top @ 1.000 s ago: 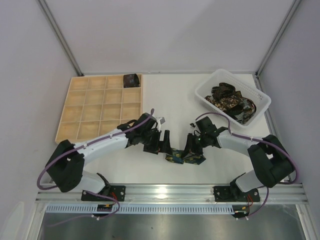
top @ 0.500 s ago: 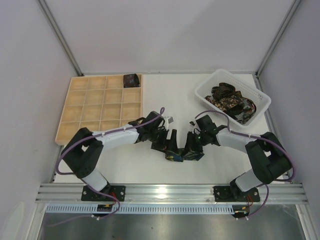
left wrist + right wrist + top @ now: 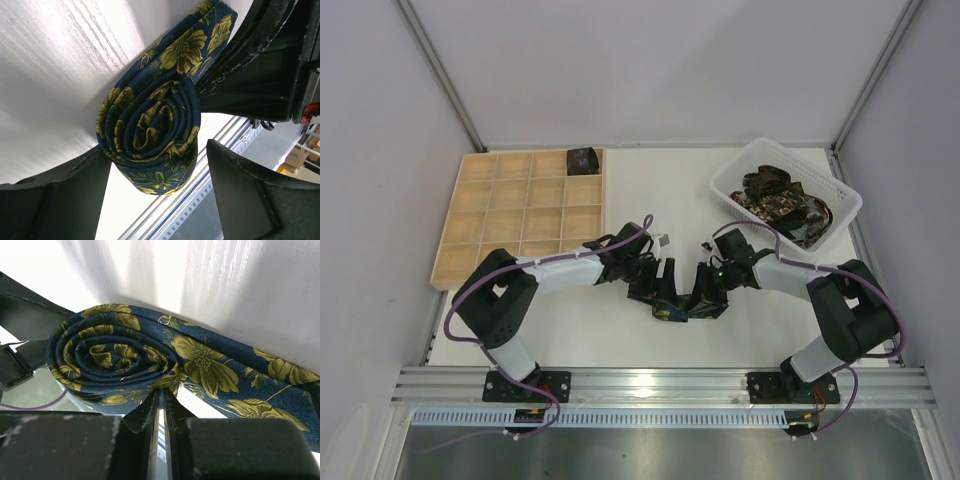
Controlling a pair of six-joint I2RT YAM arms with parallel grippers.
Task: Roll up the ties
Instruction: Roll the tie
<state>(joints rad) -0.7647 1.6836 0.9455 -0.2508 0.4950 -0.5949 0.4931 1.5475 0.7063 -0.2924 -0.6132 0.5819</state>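
Navy tie [image 3: 682,310] coiled at 6 o'clock on the desk [image 3: 660,190], between two claws.
Left claw [image 3: 157,150] reaches in from 9 o'clock and stands released, its fingers [image 3: 55,195] spread either side of the coil, one touching the fabric. Right claw [image 3: 162,392], at 3 o'clock, is clenched to a slit, its tips pinching the coil's edge. More ties [image 3: 775,200] fill the white basket [image 3: 740,175] at 2 o'clock.

A robotics lab cell: white table [image 3: 655,195], bare grey panels [image 3: 650,70], aluminium rail [image 3: 660,381].
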